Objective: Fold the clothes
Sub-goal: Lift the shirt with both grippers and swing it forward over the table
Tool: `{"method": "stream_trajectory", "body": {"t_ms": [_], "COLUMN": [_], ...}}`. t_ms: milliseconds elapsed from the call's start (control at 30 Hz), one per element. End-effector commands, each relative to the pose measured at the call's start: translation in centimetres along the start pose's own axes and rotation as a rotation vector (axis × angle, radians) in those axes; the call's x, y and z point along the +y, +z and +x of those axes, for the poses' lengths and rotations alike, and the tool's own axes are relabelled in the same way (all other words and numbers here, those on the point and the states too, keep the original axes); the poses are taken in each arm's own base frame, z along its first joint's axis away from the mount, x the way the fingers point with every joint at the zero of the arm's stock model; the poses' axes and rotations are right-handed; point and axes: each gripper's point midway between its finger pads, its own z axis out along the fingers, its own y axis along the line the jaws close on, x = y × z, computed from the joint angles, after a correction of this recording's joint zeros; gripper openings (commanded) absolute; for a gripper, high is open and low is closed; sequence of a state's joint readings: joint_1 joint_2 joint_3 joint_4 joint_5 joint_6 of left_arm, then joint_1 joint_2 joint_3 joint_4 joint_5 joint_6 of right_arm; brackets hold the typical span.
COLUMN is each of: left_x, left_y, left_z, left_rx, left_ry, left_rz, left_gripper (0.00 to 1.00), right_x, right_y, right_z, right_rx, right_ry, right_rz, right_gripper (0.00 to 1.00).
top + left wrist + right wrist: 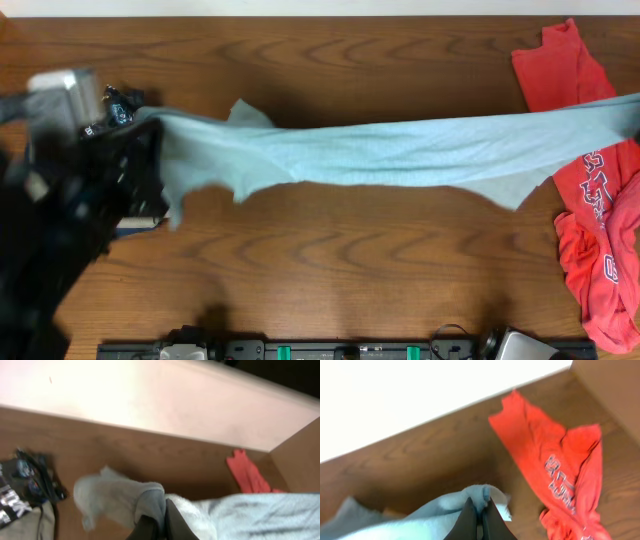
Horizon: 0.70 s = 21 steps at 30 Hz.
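Observation:
The pale blue-grey T-shirt point(400, 150) hangs stretched in a long band above the table, from far left to the right edge in the overhead view. My left gripper point(161, 512) is shut on its left end point(150, 500), and the left arm point(70, 190) shows blurred at the left. My right gripper point(480, 509) is shut on the shirt's other end point(480, 494); the right arm is outside the overhead view. A loose sleeve hangs off the far side point(250, 113).
A red T-shirt with white lettering point(600, 200) lies crumpled at the right edge, partly under the stretched shirt; it also shows in the right wrist view point(555, 465). A black printed shirt point(25, 485) lies at the left. A wall runs along the table's far edge.

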State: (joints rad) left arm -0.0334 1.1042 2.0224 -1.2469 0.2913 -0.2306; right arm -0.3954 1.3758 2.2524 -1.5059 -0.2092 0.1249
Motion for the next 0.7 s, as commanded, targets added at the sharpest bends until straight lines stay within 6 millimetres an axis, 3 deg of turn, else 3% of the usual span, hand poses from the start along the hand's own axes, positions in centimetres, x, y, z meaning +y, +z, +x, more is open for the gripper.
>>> {"method": "stream_trajectory", "body": {"t_ms": [0, 133, 300, 467, 567, 667], "left_x": [0.1, 0.6, 2.3, 4.6, 6.1, 7.4], "left_y": [-1.5, 0.2, 5.7, 13.0, 18.4, 24.2], "left_z": [-0.8, -0.4, 0.7, 1.9, 2.4, 1.4], "left_rx": [-0.057, -0.008, 0.134, 0.284, 0.339, 0.298], "left_ry": [0.026, 0.014, -0.019, -0.020, -0.006, 0.003], "left_rz": [-0.020, -0.034, -0.076, -0.115, -0.125, -0.116], "left_gripper": [0.06, 0.06, 0.06, 0.06, 0.06, 0.06], "right_x": [0.2, 0.0, -0.1, 0.8, 1.4, 2.6], "right_y": [-2.1, -1.1, 3.0, 9.8, 15.0, 20.9], "right_z": [-0.6, -0.4, 0.3, 1.4, 1.9, 0.6], "right_rx": [-0.061, -0.030, 0.094, 0.250, 0.323, 0.285], "right_ry": [-0.011, -0.016, -0.019, -0.063, -0.077, -0.076], "right_rz": [0.001, 0.004, -0.027, -0.073, -0.094, -0.135], "right_gripper": [0.01, 0.01, 0.01, 0.01, 0.01, 0.01]}}
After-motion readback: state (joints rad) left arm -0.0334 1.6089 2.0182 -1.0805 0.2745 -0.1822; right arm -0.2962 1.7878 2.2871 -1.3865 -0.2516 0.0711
